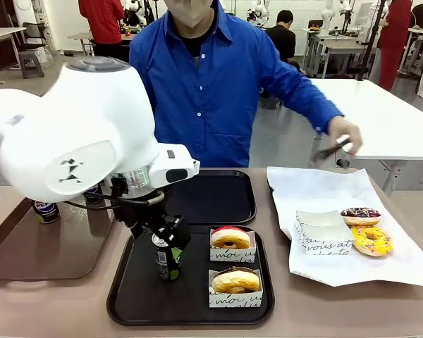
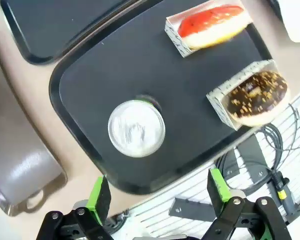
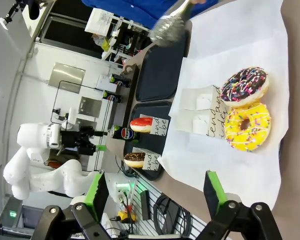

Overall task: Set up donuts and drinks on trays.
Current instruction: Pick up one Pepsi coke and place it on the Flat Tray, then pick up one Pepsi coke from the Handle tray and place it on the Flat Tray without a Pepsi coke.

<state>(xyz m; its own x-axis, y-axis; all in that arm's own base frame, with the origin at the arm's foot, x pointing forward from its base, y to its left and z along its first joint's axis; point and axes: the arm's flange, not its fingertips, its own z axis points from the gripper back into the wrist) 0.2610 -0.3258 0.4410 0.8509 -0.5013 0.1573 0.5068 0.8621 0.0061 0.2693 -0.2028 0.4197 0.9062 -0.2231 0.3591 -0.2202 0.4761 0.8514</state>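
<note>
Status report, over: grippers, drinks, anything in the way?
Left gripper open, above the can. Can upright on the near tray, beside the red donut and chocolate donut. Right gripper open, aimed at the white paper. Nothing blocking.

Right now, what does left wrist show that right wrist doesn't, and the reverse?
Left wrist: a straight top-down look at the can, its silver lid facing the camera. Right wrist: the white paper sheet with a sprinkled chocolate donut and a yellow donut. Both: the near black tray holding the can, a red donut and a chocolate donut.
</note>
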